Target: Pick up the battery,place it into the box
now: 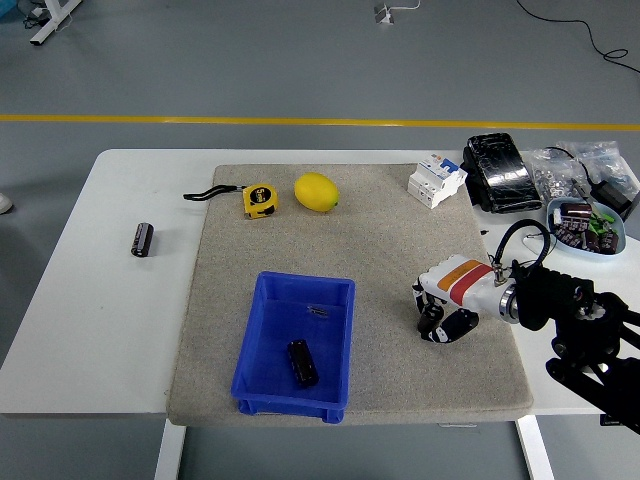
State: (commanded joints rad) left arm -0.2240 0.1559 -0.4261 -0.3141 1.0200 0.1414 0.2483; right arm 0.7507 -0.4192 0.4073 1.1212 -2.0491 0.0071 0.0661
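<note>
Even, bright overhead light, diffuse; shadows stay soft and short beneath the lemon (316,192) and inside the blue box (295,346); mild glare on the black pouch (502,172); focus crisp throughout; slight edge distortion.

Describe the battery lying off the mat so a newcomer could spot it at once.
Start at the grey mat covering the middle of the white table, then look left onto the bare tabletop. The battery is the small dark cylinder lying alone there. Unlike the similar dark one inside the blue box, it sits on plain white surface with nothing near it.
</note>
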